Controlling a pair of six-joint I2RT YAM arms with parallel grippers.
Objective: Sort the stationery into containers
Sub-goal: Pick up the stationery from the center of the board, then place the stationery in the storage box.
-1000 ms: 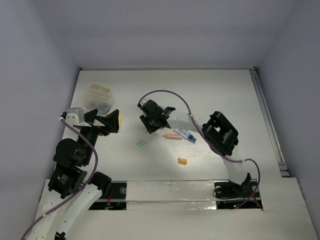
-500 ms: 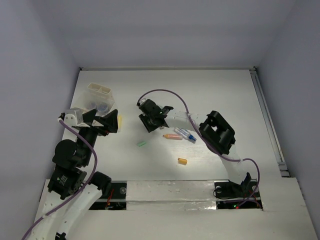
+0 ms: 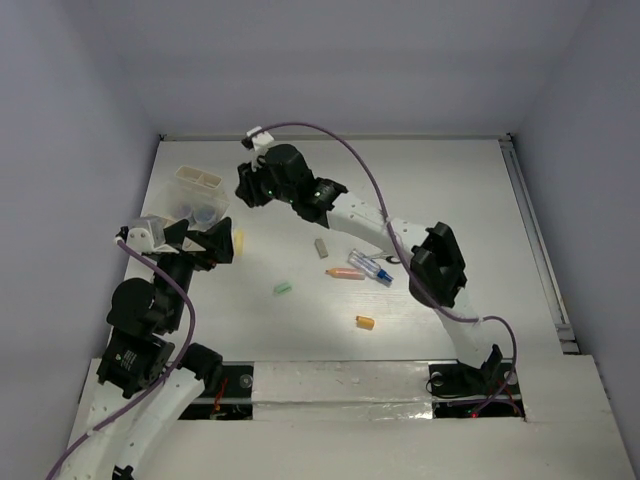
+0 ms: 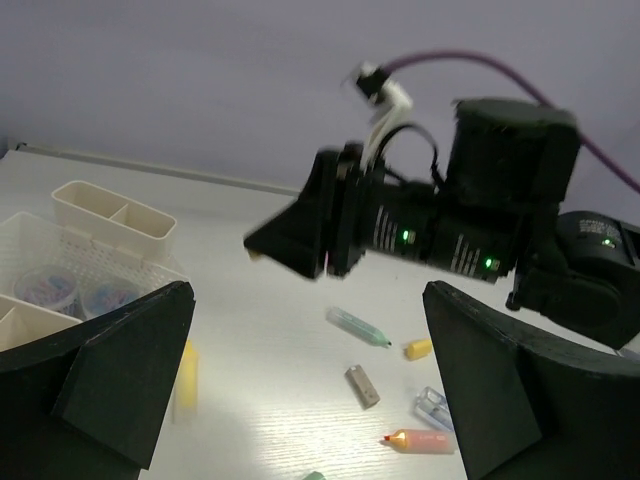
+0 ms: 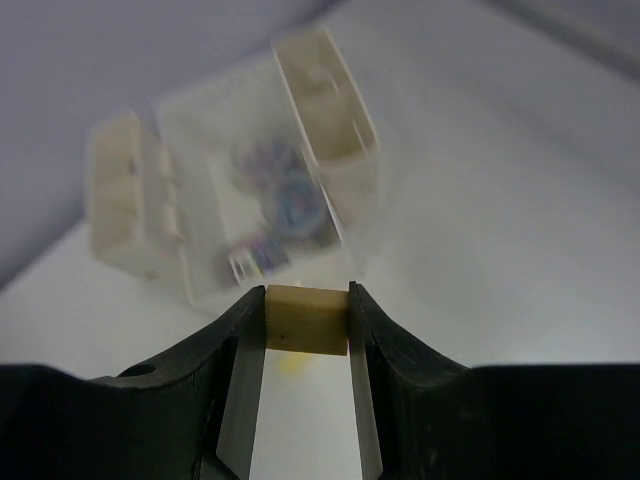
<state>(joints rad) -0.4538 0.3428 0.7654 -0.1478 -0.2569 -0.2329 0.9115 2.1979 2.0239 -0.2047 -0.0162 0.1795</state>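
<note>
The right end effector is clamped on a tan eraser, pinched flat between both fingers and held in the air at the far left of the tabletop, just right of the containers; it is not yet over any compartment. The left end effector hangs with its jaws spread wide and empty, just near of the same containers.

The step in hand looks like the drop into the far bin; to do it well, carry the eraser on leftward until it sits squarely over one of the bin's two compartments, come down until it is inside the walls, and only then part the fingers (the grip is narrow and square, so the piece should fall straight). Keep it off the tray beside the bin, where two jars already stand; the wrist view is blurred, so the line-up is best judged from the top view. The left arm is close, so approach from the far right rather than across it.

A second earlier the right end effector was low at mid-tabletop, beside the orange marker; it has since swung far and left. A grey eraser now shows at that spot. The left arm has hardly shifted.
</note>
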